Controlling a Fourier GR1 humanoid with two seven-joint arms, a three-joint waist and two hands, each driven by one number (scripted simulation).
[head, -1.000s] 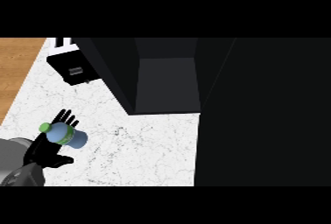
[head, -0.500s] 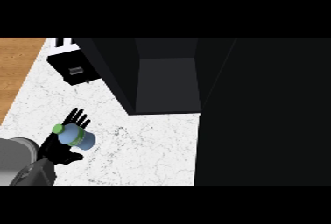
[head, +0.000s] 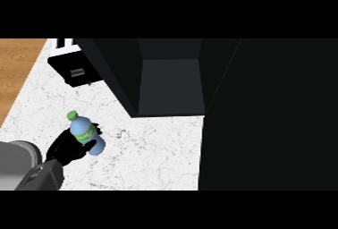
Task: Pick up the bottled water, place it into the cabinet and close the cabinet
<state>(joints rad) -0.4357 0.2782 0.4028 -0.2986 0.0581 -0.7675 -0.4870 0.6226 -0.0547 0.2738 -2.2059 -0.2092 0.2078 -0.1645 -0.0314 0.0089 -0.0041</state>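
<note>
1. Curling round the lower body of one bottled water (head: 84,132), the black fingers (head: 96,130) of the left hand (head: 69,150) are seen clamped on it at the view's lower left.
2. The bottle is held above the white marbled tabletop (head: 152,147), tilted, with its green cap (head: 73,115) pointing up and to the left and a green label round its pale blue body.
3. One grey forearm (head: 30,167) is seen behind the hand, entering from the lower left corner.
4. One dark cabinet (head: 171,76) is seen up and to the right of the bottle, well apart from it, with its inside open to view.
5. One small black box-like object (head: 76,71) is set on the tabletop just left of the cabinet.
6. A strip of wooden floor (head: 20,67) is shown along the upper left edge.
7. No right hand is shown.
</note>
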